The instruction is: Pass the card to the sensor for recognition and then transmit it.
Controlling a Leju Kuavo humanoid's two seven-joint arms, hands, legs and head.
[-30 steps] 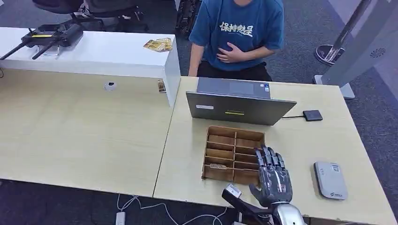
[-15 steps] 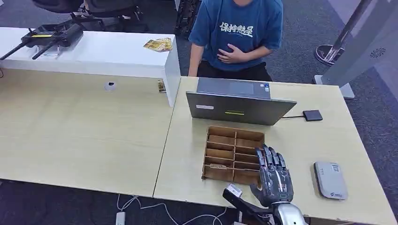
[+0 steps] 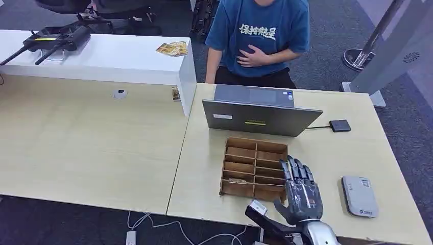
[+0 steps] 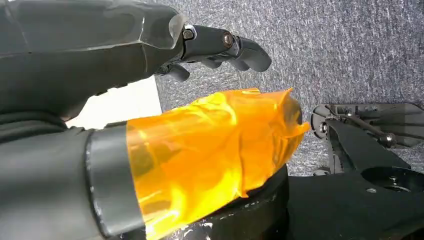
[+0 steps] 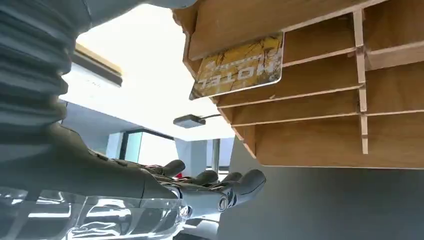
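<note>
Your right hand (image 3: 301, 194) is empty, fingers spread, at the near right corner of the wooden rack (image 3: 254, 168), while your left hand (image 4: 150, 55) hangs over grey carpet, fingers loosely extended and holding nothing. I count one card (image 5: 239, 65), a thin yellow "HOTEL" card leaning in a near-left slot of the rack; it looks light, stiff and slick, so pinch the edge that stands clear of the divider. Right of the rack lies one grey sensor (image 3: 359, 196), and beyond the rack one laptop (image 3: 260, 114).

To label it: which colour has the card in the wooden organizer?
Yellow card, dark "HOTEL" lettering; right wrist view.
</note>
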